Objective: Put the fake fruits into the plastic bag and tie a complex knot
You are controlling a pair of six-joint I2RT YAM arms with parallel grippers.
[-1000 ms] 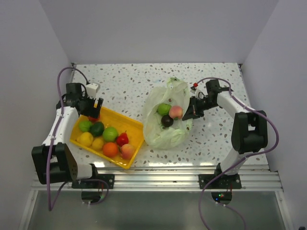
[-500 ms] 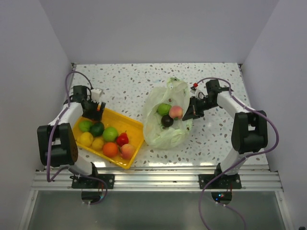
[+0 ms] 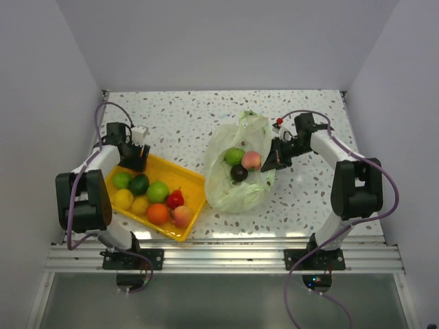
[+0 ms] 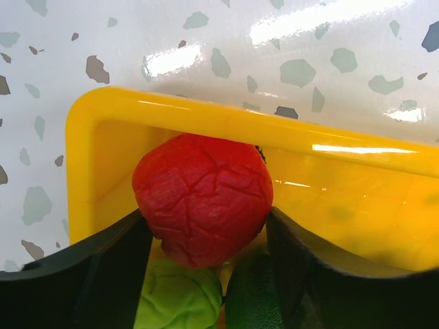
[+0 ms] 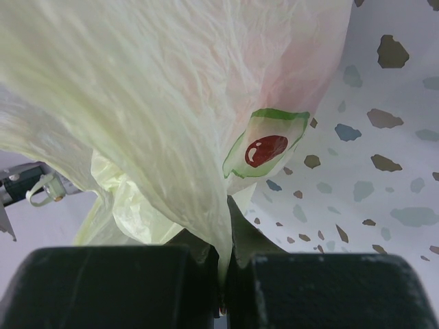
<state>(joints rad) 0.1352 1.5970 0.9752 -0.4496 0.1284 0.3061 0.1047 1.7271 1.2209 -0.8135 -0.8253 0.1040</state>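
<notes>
Right now my left gripper (image 3: 135, 156) sits at the 11 o'clock corner of the yellow tray (image 3: 194, 184), out toward 9 o'clock on the table (image 3: 185, 116). On the left wrist camera its two fingers press against opposite sides of a wrinkled red fruit (image 4: 202, 205), so the jaws are about a fruit's width apart and clamped on it. The fruit lies against the tray's far wall, with a light green fruit (image 4: 175, 298) and a darker green one (image 4: 250, 301) just below it.

Eight more fruits fill the tray toward 5 o'clock, among them an orange one (image 3: 158, 213) and a small red one (image 3: 175, 199).

The plastic bag (image 3: 236, 195) slumps near the table's middle. A green fruit (image 3: 234, 155), a pink one (image 3: 252, 160) and a dark purple one (image 3: 239, 173) show inside it.

My right gripper (image 3: 276, 156) is at the bag's 2 o'clock edge. Its fingers are closed tight, with a fold of the bag's film pinched between them.
</notes>
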